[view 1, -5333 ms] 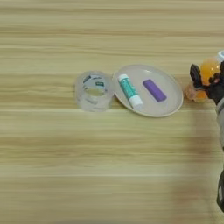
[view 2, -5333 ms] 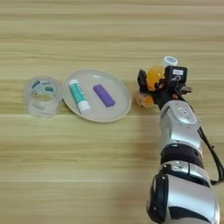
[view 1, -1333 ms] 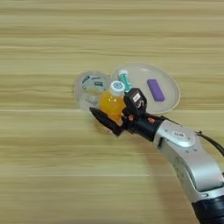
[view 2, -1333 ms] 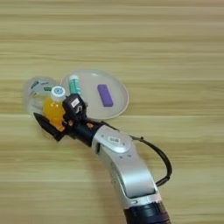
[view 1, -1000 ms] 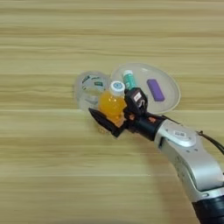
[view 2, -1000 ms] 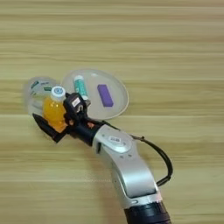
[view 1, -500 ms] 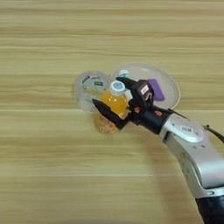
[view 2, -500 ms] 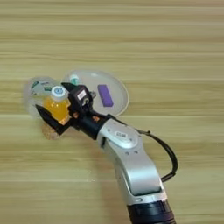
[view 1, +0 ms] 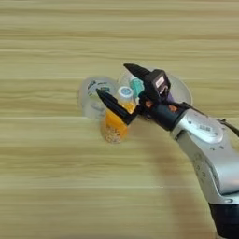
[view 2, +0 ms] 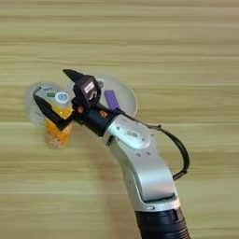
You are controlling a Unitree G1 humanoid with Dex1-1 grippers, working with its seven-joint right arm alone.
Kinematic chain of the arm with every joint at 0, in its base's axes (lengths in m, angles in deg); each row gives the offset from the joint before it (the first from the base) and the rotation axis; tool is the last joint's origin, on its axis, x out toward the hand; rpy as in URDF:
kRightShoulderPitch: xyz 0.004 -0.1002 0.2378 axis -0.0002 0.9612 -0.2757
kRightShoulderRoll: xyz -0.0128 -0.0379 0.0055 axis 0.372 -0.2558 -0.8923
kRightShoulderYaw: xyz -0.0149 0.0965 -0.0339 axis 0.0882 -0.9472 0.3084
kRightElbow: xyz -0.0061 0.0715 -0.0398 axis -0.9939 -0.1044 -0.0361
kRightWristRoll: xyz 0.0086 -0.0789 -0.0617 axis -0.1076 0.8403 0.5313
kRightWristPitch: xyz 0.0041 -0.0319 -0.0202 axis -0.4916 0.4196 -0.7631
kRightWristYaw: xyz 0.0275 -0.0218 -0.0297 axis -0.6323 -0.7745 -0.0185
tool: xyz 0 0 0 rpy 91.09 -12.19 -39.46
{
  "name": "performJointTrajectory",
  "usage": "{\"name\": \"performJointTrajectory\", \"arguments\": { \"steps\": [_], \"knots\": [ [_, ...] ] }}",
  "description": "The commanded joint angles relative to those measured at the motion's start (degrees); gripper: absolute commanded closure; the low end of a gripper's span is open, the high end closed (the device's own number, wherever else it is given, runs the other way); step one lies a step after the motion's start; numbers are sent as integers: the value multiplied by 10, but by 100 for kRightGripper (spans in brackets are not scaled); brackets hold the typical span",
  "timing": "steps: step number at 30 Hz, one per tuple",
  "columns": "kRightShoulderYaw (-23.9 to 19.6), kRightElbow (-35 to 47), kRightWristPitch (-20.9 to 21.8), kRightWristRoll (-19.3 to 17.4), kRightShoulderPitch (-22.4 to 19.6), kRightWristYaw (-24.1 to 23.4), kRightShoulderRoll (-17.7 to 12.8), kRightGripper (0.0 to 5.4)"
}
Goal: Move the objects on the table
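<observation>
1. The gripper point(view 1: 122, 91) had opened since the frames of a second earlier — then its two black fingers point(view 1: 113, 106) were clamped on the orange-drink bottle point(view 1: 115, 125), and at this moment they stood spread wide, one finger low and to the left over the bottle's shoulder, the other raised above the plate point(view 2: 126, 93).

2. The bottle stood upright on the table point(view 1: 56, 186), white cap up, just in front of the roll of clear tape and touching or nearly touching its near side; which of the two, the views did not settle. Five seconds back it had been carried at the far right of the table, so it had been brought across to the left and set down here.

3. The lower finger lay across the bottle's upper part in both views; whether it touched the bottle could not be told.

4. The glue stick point(view 1: 137, 86) and the purple block point(view 2: 111, 99) lay on the plate as before — neither had shifted relative to the plate or to the tape beside it.

5. Judged from this, the bottle's move looked finished: it had been released and was standing on its own. The open jaws suggested the arm was free for another object, and the nearest candidates were the two on the plate.

6. One risk — the low finger sat so close to the bottle that a careless pull-back could tip it.
</observation>
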Motion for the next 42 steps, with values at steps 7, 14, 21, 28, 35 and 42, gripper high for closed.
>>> {"name": "performJointTrajectory", "arguments": {
  "steps": [7,14,21,28,35,42],
  "knots": [
    [-148,29,18,-29,-64,-43,-56,6],
    [-190,-62,30,6,-95,-83,-81,6],
    [-163,-215,77,85,-129,-117,-94,6],
    [-142,-379,133,133,-178,-124,-111,6],
    [-114,-419,126,150,-183,-105,-115,6],
    [-101,-412,114,147,-180,-92,-108,6]
  ]
}}
